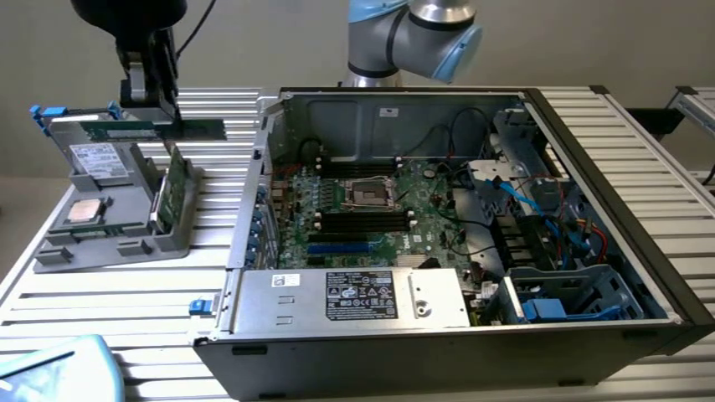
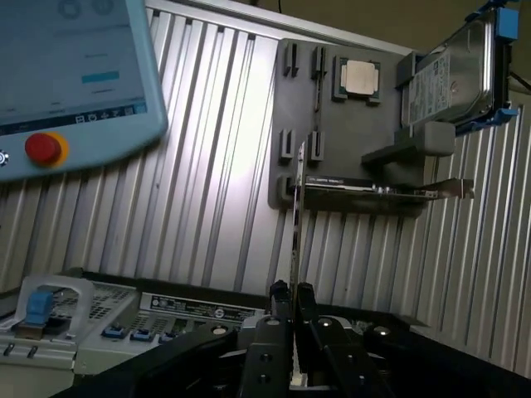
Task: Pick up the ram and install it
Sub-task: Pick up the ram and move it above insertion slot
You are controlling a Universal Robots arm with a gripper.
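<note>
While hanging over the computer side of the grey tray (image 1: 67, 251), pinching the ram (image 1: 123, 131) in the gripper (image 1: 156, 117), with the jaws pressed together on the thin green stick. Holding it on edge with its long side level, running from the exterior view's left to its right, in front of the upper part of the boxy drive (image 1: 99, 159) standing in the tray. Appearing in the wrist view as a thin line, the ram (image 2: 297, 224) reaching away from the gripper (image 2: 291, 300) toward the tray (image 2: 303, 108). Keeping the stick's far end hanging clear of the tray. Sharing that tray with the drive (image 2: 448, 75), a square silver-topped processor (image 1: 84, 209) (image 2: 361, 79) and a card (image 1: 173, 188) (image 2: 373, 184) standing on edge along the side nearest the computer. Hanging well apart from the open computer case (image 1: 335, 126) on the exterior view's right, with the motherboard's black slots (image 1: 363, 219) lying uncovered inside. Hovering above a ribbed metal table (image 1: 112, 293) (image 2: 207, 166), with a blue pendant (image 1: 50, 373) (image 2: 75, 66) lying at its near corner
</note>
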